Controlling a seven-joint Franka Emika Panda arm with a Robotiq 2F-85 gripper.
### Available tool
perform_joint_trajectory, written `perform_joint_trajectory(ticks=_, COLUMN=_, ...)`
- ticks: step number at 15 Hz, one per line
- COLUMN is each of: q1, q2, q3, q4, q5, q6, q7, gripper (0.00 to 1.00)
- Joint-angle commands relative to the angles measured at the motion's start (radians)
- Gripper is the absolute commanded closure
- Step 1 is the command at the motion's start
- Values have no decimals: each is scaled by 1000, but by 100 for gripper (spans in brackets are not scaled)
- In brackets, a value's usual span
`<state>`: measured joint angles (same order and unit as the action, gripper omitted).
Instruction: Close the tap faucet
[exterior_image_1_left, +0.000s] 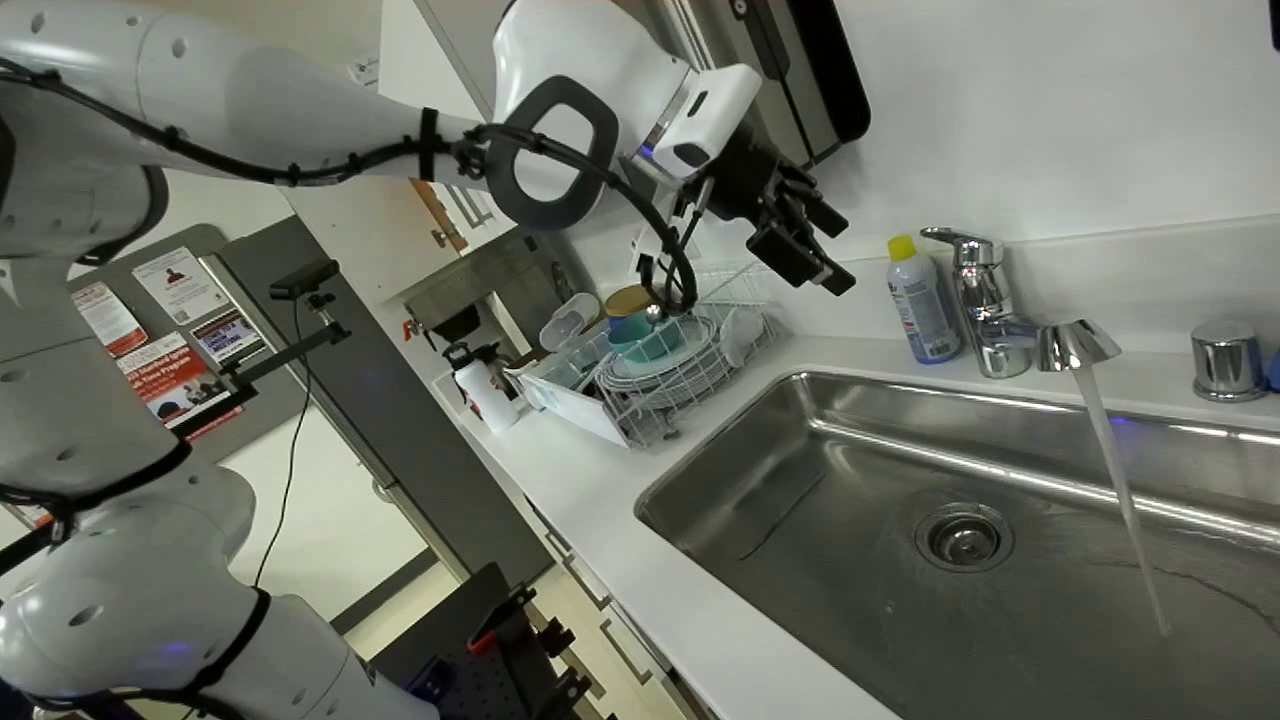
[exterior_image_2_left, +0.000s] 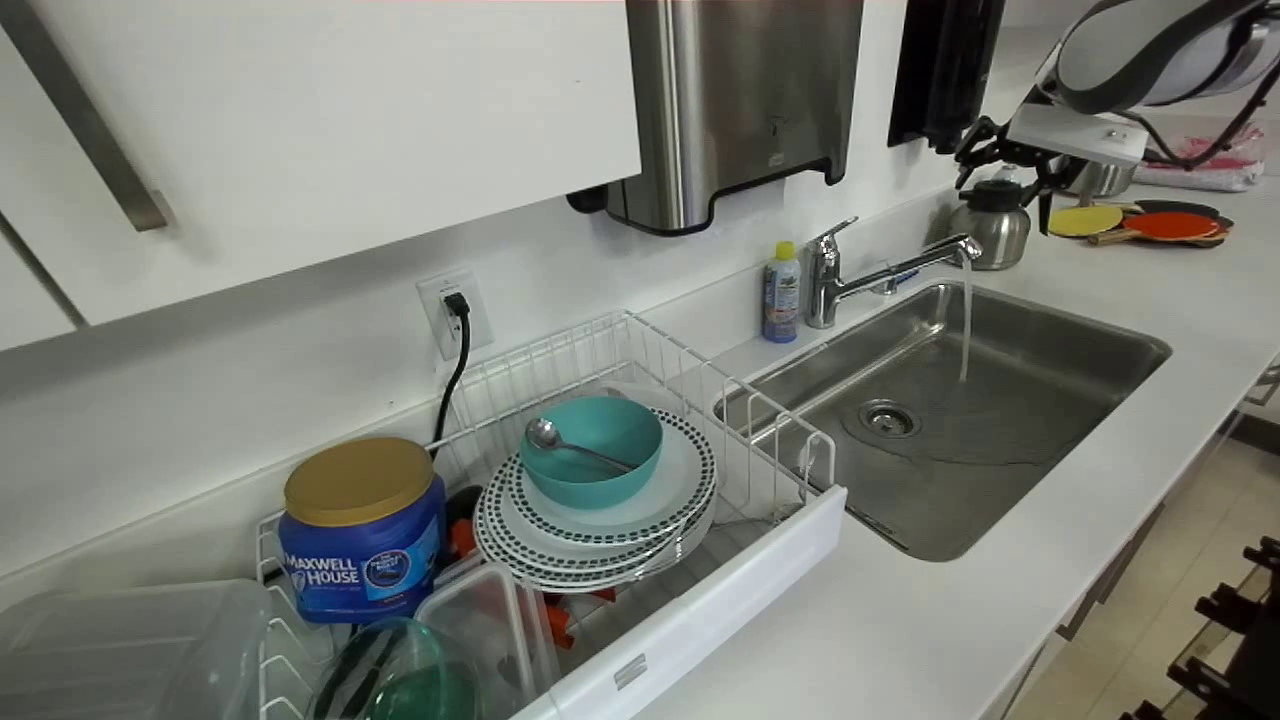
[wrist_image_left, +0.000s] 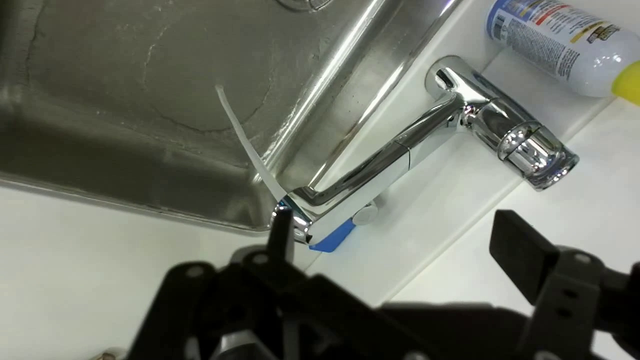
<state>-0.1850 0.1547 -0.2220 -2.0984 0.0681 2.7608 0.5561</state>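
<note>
Gripper: spread pretty wide, holding nothing
Tap faucet: ahead of the gripper, gap between
Water: also ahead, hitting the sink (yep, it's running)

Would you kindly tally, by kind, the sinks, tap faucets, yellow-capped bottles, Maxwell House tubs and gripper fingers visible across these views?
Sinks: 1
Tap faucets: 1
Yellow-capped bottles: 1
Maxwell House tubs: 1
Gripper fingers: 2
Total: 6
</note>
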Motion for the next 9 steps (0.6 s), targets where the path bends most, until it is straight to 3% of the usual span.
perform_joint_trajectory(ticks=1, q1=19, q2=39, q3=-19, q4=43, q5=-13, q6=3, q7=22, gripper=0)
perform_joint_trajectory(ticks=3, q1=16, q2=91, q3=-13, q4=119, q5=6, q6=-51, q7=1, gripper=0)
perform_joint_trajectory(ticks=9, q1=-13, q2=233, q3=16, q4=432, q5=73, q6=-368, q7=-130, gripper=0)
